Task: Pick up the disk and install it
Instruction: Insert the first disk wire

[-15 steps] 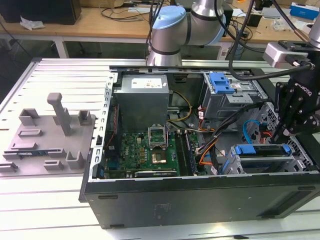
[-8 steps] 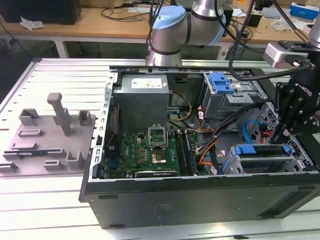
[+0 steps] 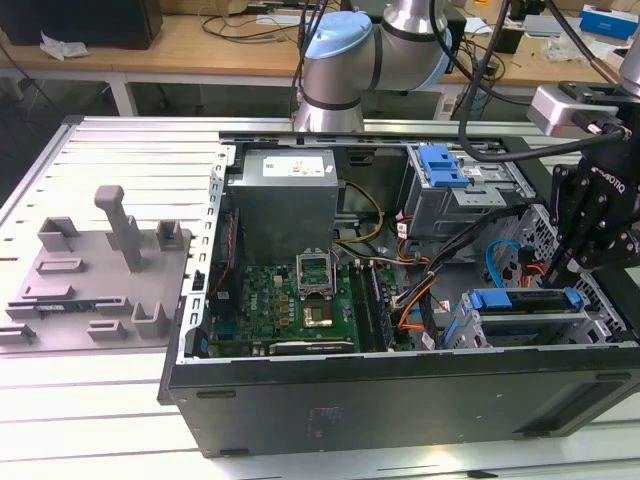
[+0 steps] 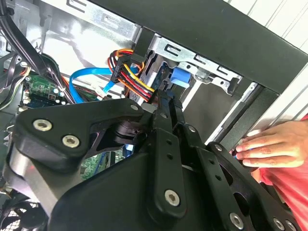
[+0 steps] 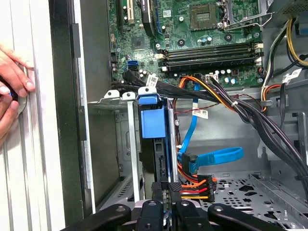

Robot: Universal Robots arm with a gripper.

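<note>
The gripper [image 3: 572, 262] hangs inside the open computer case [image 3: 400, 395] at the exterior view's right, its black fingers drawn together and pointing down toward the near-right corner. The disk [image 3: 527, 300] sits there in the drive cage [image 3: 545, 325], its blue carrier bracket showing across the top with the long axis running left to right in the exterior view; it lies just below and slightly to the near left of the fingertips. In the first wrist view the same blue bracket [image 5: 154, 118] stands on edge between the cage rails, straight ahead of the closed fingertips [image 5: 166, 204], with a cable plug and its red, yellow and black wires beside them; whether the fingers pinch anything, I cannot tell. Counted: one arm, one gripper, one disk in the near cage, a second blue-handled bay [image 3: 443, 165] farther back, one motherboard [image 3: 290, 295], one grey power supply [image 3: 283, 195], one grey fixture tray [image 3: 95, 275] on the table at the left. A person's hand [image 4: 267, 147] is over the table beside the case, apart from the gripper.
</note>
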